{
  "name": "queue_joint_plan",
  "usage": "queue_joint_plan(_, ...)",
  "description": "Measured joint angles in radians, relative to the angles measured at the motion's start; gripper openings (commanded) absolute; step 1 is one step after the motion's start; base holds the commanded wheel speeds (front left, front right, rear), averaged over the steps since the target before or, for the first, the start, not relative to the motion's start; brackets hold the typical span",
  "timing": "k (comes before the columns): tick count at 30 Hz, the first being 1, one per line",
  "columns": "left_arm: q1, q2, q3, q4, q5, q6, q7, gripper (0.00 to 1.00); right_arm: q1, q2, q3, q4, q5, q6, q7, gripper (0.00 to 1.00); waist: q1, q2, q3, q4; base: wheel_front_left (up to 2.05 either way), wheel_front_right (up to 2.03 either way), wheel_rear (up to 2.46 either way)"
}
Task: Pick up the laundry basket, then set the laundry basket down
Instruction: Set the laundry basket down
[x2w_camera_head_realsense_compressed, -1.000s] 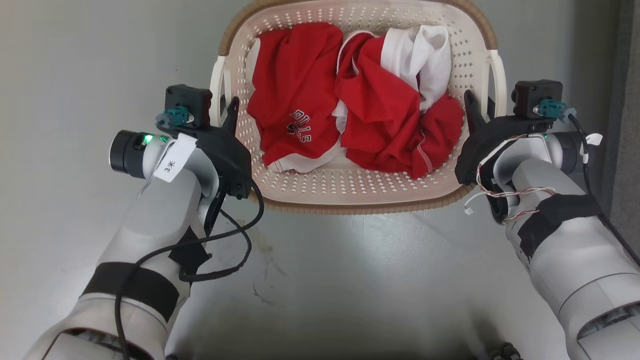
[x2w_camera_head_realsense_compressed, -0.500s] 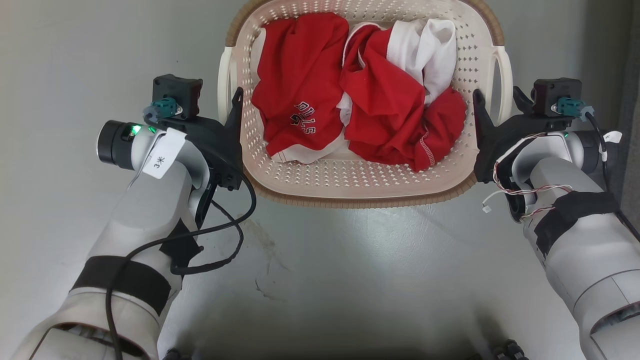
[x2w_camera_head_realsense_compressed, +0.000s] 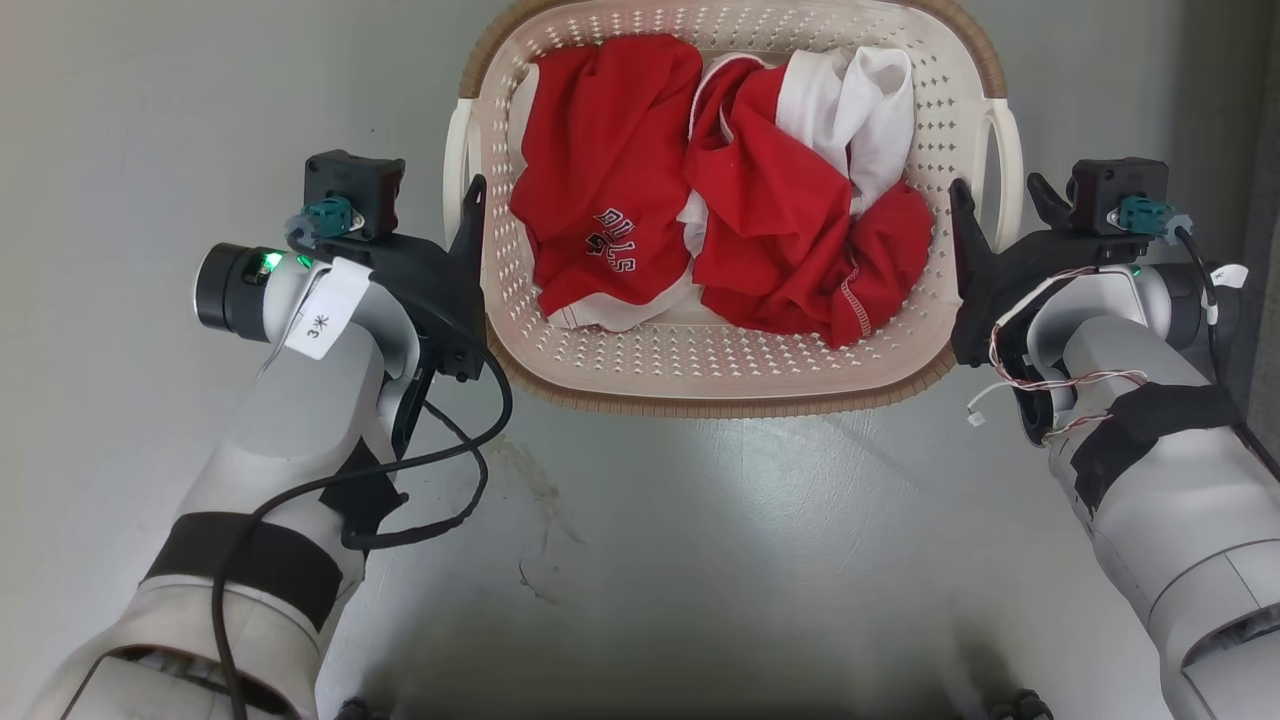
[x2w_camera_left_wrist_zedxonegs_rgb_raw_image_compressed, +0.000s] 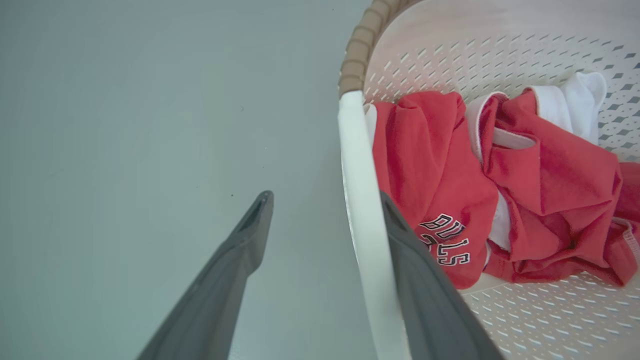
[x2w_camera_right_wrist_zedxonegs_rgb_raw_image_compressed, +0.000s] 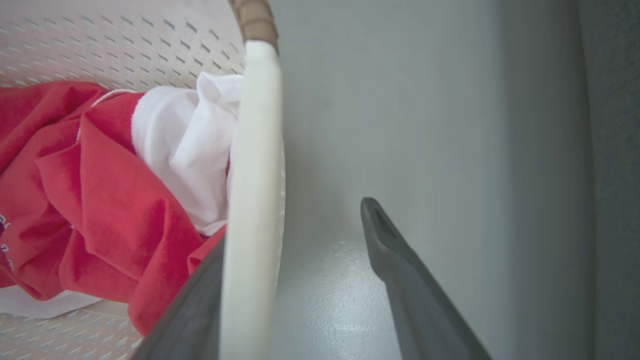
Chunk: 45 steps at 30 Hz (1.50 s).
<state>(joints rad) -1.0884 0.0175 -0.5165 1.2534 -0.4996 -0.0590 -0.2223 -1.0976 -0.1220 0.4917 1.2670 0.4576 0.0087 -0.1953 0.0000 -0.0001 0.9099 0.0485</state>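
Laundry basket handles inside parted end effectors

Laundry basket between left gripper and right gripper — red-and-white clothes inside

Smooth grey floor, soft overhead glare at centre; faint scuff marks; darker strip along right edge.

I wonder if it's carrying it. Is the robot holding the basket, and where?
Nothing is held: left gripper and right gripper are open, each straddling a laundry basket side handle.
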Motion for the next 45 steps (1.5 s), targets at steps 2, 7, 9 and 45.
queue_joint_plan(2, 0.000, 0.000, -0.003, -0.001, -0.002, 0.000, -0.001, 1.00, 0.000, 0.000, 0.000, 0.000, 0.001, 0.000, -0.001, 1.00, 0.0000, 0.0000, 0.000, 0.000, 0.00, 0.00, 0.00)
queue_joint_plan(7, 0.000, 0.003, -0.012, -0.009, -0.008, 0.001, -0.001, 1.00, 0.000, 0.001, -0.003, 0.002, 0.003, 0.003, -0.006, 1.00, 0.0000, 0.0000, 0.001, 0.000, 0.00, 0.00, 0.00)
queue_joint_plan(9, 0.001, 0.004, -0.016, -0.012, -0.009, 0.006, -0.004, 1.00, 0.000, 0.002, -0.005, 0.002, 0.009, 0.005, -0.009, 1.00, 0.0000, 0.0000, 0.001, 0.000, 0.00, 0.00, 0.00)
queue_joint_plan(45, 0.028, 0.006, -0.070, -0.055, -0.082, 0.016, -0.019, 1.00, 0.000, 0.023, 0.000, 0.004, 0.036, 0.071, -0.041, 1.00, 0.0000, 0.0003, -0.055, 0.007, 0.00, 0.00, 0.00)
